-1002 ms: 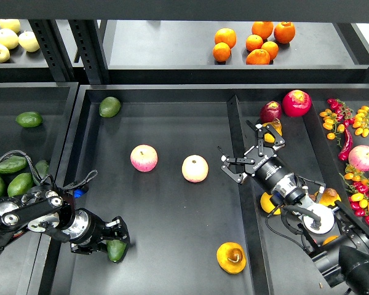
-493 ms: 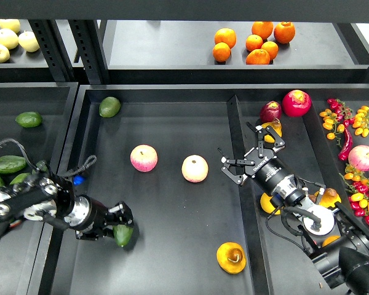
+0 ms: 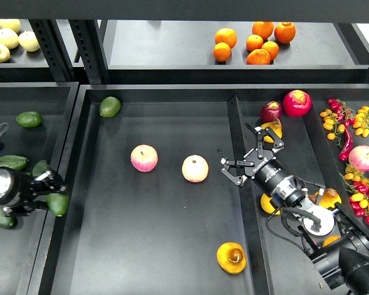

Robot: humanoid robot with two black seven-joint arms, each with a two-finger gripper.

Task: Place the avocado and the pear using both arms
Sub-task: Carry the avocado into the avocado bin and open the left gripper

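My left gripper (image 3: pixel 50 194) is shut on the dark green avocado (image 3: pixel 58 204) and holds it over the wall between the left bin and the middle tray (image 3: pixel 172 246). The golden pear (image 3: pixel 231 257) with its brown blotch lies at the front right of the middle tray. My right gripper (image 3: pixel 243 153) is open and empty above the divider on the tray's right side, well behind the pear.
Two pink-yellow apples (image 3: pixel 144 158) (image 3: pixel 195 168) lie mid-tray, and a lighter green avocado (image 3: pixel 109 106) lies at its back left. The left bin holds more avocados (image 3: pixel 11 163). The right bin (image 3: pixel 307 132) holds mixed fruit. Oranges (image 3: pixel 256 42) sit on the shelf.
My left gripper has carried the avocado from the tray's front left up and to the left, to the left bin's edge. The right arm has not moved.
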